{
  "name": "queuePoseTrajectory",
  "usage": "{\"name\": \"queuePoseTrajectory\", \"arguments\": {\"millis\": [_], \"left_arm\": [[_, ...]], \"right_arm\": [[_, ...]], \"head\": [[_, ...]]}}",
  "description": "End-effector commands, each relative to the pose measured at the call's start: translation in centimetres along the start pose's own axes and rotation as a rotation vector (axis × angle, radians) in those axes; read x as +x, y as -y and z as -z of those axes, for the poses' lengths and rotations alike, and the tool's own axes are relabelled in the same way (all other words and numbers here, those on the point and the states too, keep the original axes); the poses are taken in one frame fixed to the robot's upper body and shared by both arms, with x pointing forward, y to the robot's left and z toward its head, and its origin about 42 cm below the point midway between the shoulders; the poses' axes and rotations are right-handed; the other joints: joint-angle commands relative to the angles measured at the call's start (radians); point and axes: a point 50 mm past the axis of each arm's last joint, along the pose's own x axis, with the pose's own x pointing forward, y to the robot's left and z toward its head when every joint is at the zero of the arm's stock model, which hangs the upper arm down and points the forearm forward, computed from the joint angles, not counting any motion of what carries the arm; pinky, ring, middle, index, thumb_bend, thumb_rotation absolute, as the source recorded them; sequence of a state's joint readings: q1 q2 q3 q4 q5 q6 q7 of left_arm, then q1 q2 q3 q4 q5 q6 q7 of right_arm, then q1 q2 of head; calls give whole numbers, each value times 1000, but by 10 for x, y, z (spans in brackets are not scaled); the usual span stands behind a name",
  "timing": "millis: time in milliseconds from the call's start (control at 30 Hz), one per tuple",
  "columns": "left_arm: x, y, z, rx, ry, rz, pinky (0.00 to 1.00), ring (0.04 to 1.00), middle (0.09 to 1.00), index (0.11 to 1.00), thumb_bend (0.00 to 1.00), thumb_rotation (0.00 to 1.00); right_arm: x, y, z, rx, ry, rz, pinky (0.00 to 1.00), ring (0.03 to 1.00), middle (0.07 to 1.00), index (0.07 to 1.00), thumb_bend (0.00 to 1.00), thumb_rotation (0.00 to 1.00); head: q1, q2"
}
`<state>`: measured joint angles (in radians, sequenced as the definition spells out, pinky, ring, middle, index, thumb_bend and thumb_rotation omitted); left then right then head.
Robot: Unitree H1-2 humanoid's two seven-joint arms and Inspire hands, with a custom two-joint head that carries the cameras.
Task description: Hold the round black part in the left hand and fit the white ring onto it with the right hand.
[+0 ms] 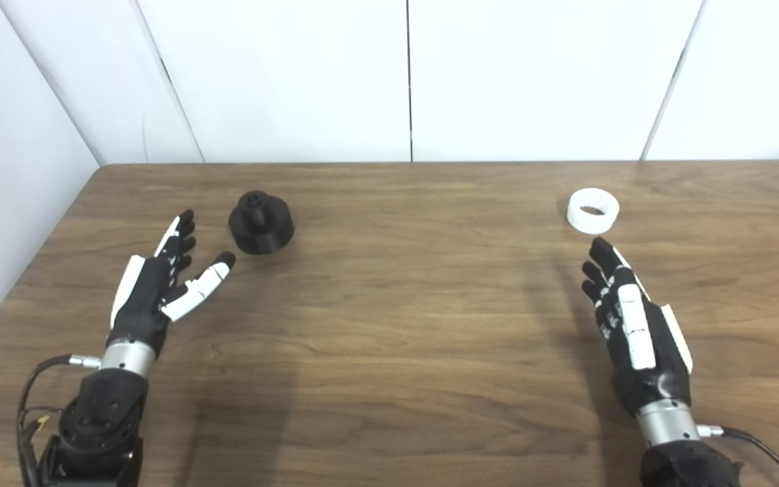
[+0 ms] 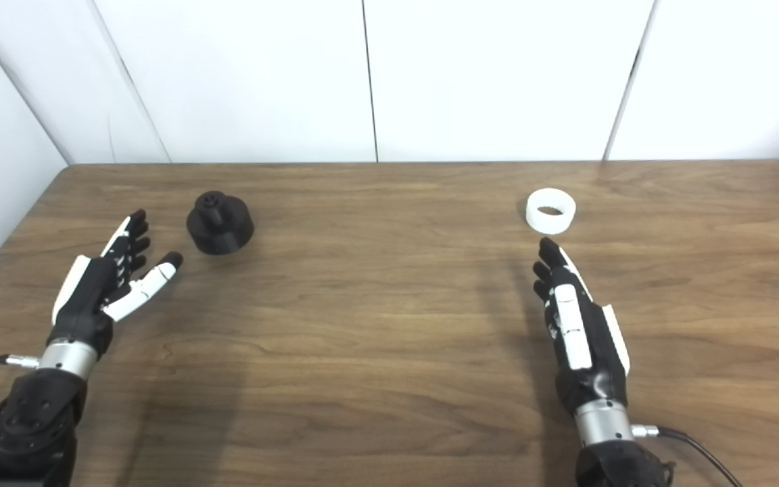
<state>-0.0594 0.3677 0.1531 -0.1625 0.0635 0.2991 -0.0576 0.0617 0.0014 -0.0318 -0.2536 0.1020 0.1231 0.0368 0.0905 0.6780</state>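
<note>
While nothing is yet grasped: left hand [image 1: 153, 284] splaying empty beside round black plastic part [image 1: 261, 222] at ten o'clock; right hand [image 1: 633, 325] hovering empty, fingers extended, below white plastic ring [image 1: 593, 210] at two o'clock; pickup, fitting remaining.

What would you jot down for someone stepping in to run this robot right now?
Left hand: open, holding nothing, just short of the round black part.
Right hand: open, holding nothing, fingertips near the white ring but not on it.
Both parts sit apart on the wooden table, black part on the left, ring on the right.
Done: nothing grasped yet.
Left: pick up the black part with the left hand, pick up the ring with the right hand, fit the ring on.
</note>
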Motion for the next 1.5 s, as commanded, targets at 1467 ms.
{"name": "queuePoseTrajectory", "arguments": {"millis": [1467], "left_arm": [[97,-62,-60,640,62,98,952,1000,1000,977,977,305]], "right_arm": [[-16,-1,8,-14,26,14,1000,950,901,902,536,902]], "head": [[-7,-22]]}}
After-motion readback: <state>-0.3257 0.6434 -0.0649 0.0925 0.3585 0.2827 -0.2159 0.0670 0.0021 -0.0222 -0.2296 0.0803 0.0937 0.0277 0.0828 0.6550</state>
